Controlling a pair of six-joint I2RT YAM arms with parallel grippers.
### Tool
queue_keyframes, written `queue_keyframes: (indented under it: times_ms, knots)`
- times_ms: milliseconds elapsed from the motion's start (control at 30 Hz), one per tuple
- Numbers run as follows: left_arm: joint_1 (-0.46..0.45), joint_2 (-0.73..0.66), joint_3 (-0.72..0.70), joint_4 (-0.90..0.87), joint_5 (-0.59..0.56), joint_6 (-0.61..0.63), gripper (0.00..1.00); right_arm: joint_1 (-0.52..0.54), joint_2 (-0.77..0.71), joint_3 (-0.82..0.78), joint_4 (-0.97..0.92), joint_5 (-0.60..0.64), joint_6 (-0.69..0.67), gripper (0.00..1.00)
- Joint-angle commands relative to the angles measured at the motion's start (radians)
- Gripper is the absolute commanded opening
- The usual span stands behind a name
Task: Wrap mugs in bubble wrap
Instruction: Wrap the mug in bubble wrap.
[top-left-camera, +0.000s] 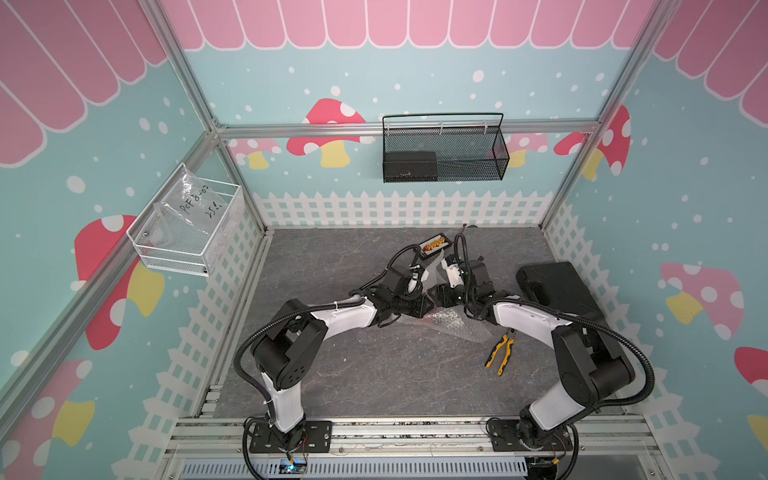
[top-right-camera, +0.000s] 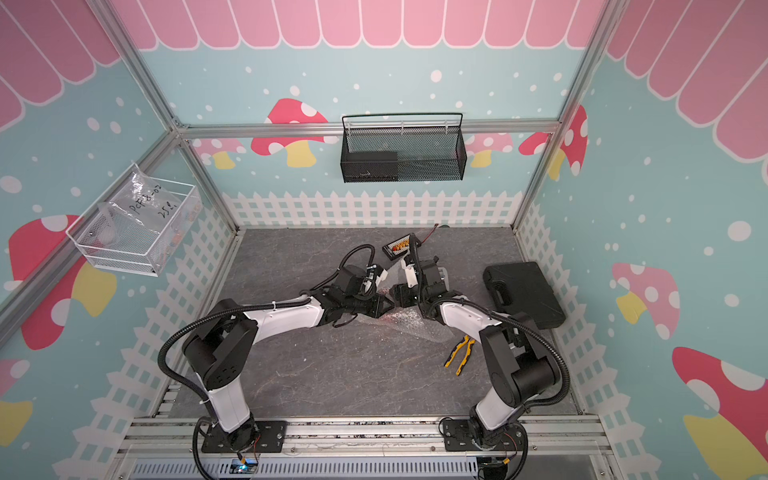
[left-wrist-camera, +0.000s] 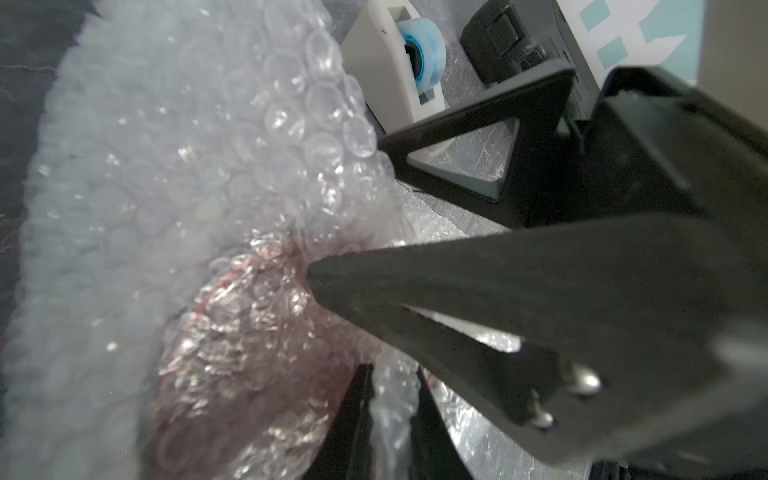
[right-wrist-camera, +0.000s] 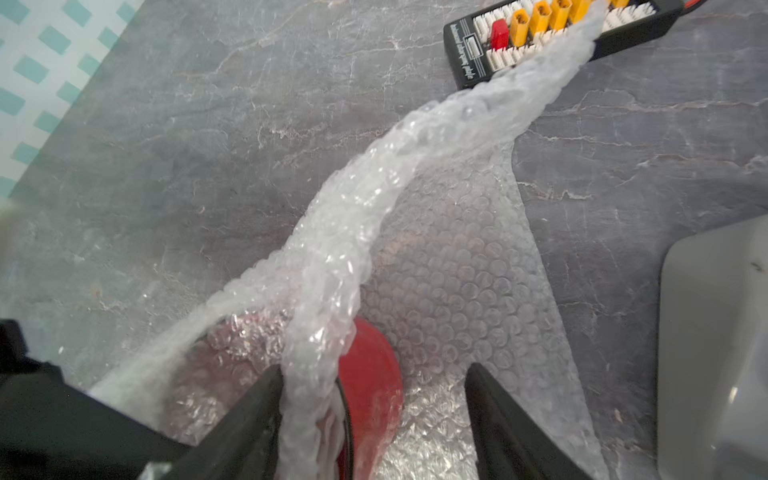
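Mid-wrap, fold-over step by the look of it. Seeing red mug (right-wrist-camera: 372, 390) around the middle of the bench (top-left-camera: 374, 374), slightly toward the rear edge, sat on the bubble wrap (right-wrist-camera: 457, 257), one side covered, one red face bare. Reading right gripper (right-wrist-camera: 374, 368) as released: jaws wide, straddling the bare rim and a bunched strip of wrap. Left gripper (left-wrist-camera: 392, 399): jaws narrow around a fold of wrap, cannot tell if pinched or slack. Next, probably: grab the bunched strip, pull over the bare face, tuck under. Mind the loose tail trailing onto the connector board (right-wrist-camera: 552, 37) at the rear.
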Motion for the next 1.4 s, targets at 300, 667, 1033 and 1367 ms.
queue_keyframes:
  times_ms: [300,667,1033,1367]
  knots:
    - [0.067,-0.332,-0.104,-0.064,-0.104,-0.200,0.76,0.013,0.067,-0.001,-0.093,0.047,-0.111,0.55]
    - [0.189,-0.234,-0.230,-0.029,0.077,-0.379,0.85,0.037,0.089,0.018,-0.093,0.075,-0.117,0.55]
    - [0.092,-0.016,0.006,-0.080,0.047,-0.357,0.72,0.040,0.097,0.018,-0.096,0.085,-0.122,0.55]
    - [0.064,-0.011,0.051,-0.199,-0.082,-0.335,0.63,0.041,0.098,0.012,-0.096,0.083,-0.124,0.55]
